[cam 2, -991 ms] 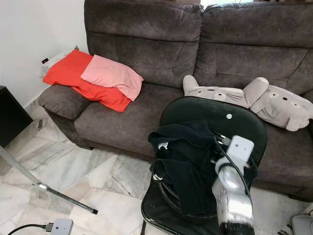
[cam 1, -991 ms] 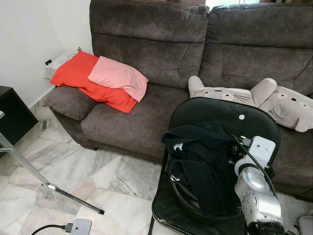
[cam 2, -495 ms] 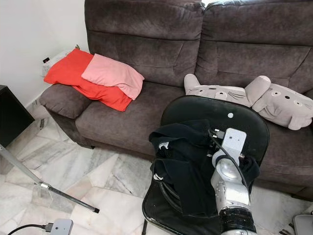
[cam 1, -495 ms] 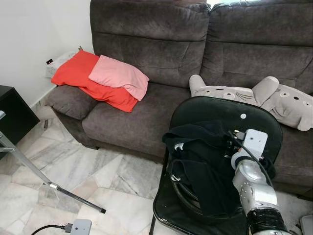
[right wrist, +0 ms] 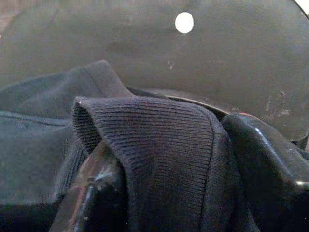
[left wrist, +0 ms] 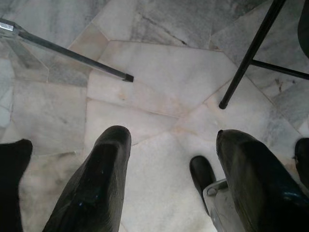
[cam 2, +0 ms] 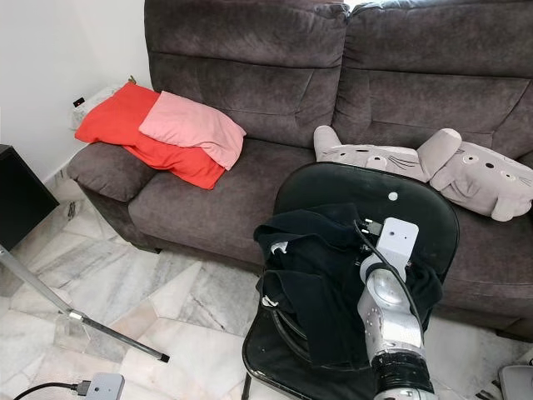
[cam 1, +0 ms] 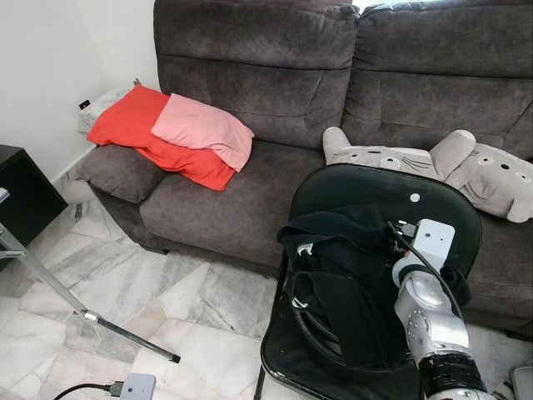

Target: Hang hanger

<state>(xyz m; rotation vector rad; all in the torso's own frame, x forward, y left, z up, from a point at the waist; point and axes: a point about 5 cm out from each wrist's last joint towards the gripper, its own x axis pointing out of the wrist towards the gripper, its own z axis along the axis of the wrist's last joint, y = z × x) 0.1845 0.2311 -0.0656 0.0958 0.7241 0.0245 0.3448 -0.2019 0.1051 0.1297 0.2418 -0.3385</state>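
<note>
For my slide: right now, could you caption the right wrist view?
Right gripper fingers around a ribbed fold of black garment before the black chair back.

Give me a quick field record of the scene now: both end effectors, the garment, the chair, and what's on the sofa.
right end effector: fingers around a ribbed fold of the black garment
left end effector: open, hanging over the marble floor
black garment: heaped on the black chair
sofa: red and pink cushions, grey plush toy
hanger: cannot tell
</note>
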